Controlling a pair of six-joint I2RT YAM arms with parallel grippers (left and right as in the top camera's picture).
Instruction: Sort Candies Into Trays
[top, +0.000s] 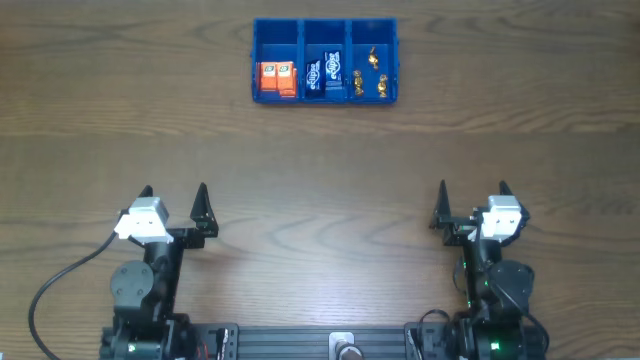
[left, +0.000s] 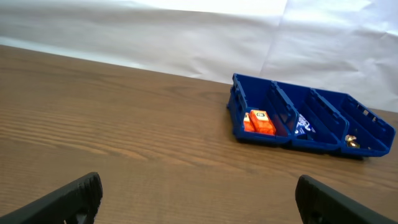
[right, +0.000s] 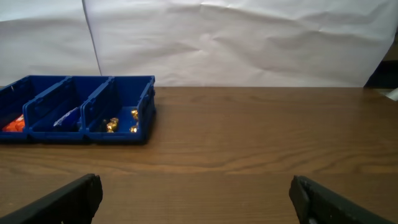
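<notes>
The left end effector (top: 175, 190) is hovering well above the tabletop (top: 320, 160) near the left arm's base, its 2 fingers spread wide and gripping nothing. The right end effector (top: 472, 188) is sitting level with it on the right side, spread wide in the same way and also holding nothing. The 2 are well apart from each other.

A broad stretch of wood-grain tabletop is lying between each end effector and the blue tray (top: 326, 22), which is resting near the far edge, roughly centred between the arms. The tray is divided into 3 compartments side by side. 2 orange candies (top: 278, 80) are lying in the left compartment, blue-wrapped candies (top: 324, 72) are filling the middle one, and small gold candies (top: 381, 90) are lying scattered in the right one.

A black cable (top: 60, 285) is looping across the tabletop beside the left arm's base. A white backdrop (right: 236, 43) is hanging behind the far edge.
</notes>
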